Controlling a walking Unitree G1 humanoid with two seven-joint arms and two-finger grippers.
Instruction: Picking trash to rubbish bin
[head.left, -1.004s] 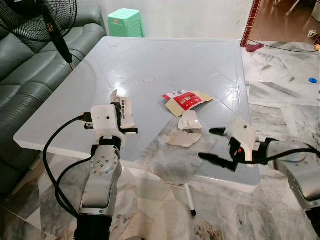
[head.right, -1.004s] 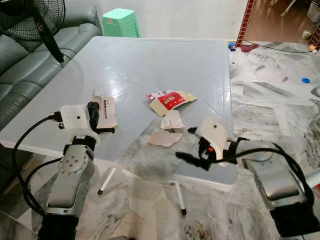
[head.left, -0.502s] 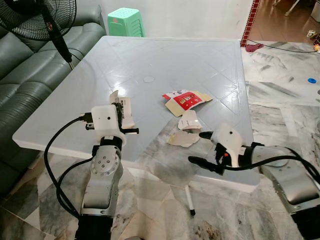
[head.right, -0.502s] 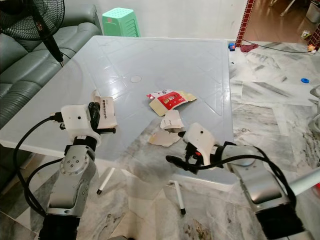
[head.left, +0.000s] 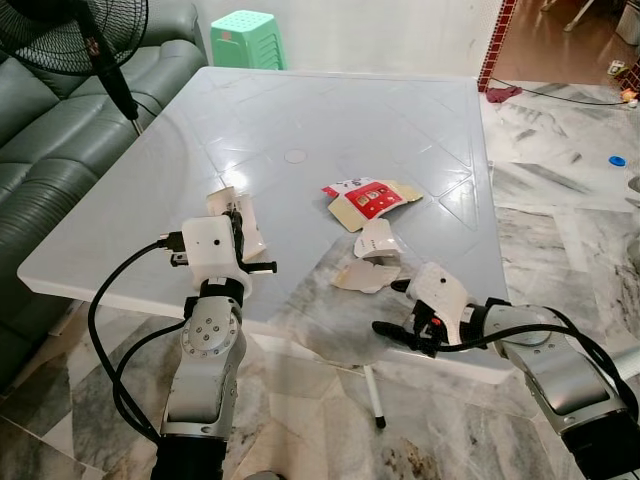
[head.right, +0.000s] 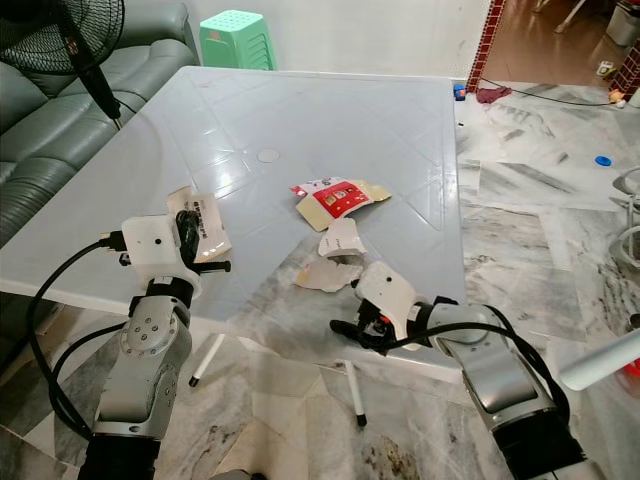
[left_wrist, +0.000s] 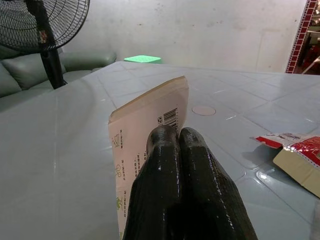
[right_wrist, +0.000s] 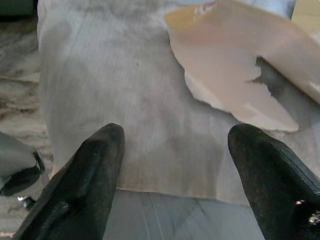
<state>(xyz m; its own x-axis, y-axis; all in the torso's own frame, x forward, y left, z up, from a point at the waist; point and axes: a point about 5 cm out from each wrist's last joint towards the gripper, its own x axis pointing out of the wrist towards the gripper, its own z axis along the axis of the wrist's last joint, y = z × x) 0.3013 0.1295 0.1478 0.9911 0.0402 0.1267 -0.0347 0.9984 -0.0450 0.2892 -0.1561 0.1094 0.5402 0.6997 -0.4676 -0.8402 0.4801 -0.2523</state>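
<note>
- Left gripper (head.left: 243, 238) raised above the near-left part of the white table (head.left: 300, 110), fingers (left_wrist: 175, 165) pressed together on a piece of printed card (left_wrist: 145, 130); held upright and clear of the tabletop, probably to keep it secure for carrying to a rubbish bin.
- Right gripper (head.left: 398, 308) low at the table's near edge, fingers (right_wrist: 95, 165) spread wide and pinching nothing, apparently lined up to close on a scrap.
- Torn pale card scrap (head.left: 366, 278) on the table just ahead of the right gripper's open fingers, near but apart from them.
- Second pale scrap (head.left: 379, 241) just beyond the first, farther from that gripper.
- Red-and-white packet (head.left: 368, 202) farther ahead again, well apart from both grippers, on the table.
</note>
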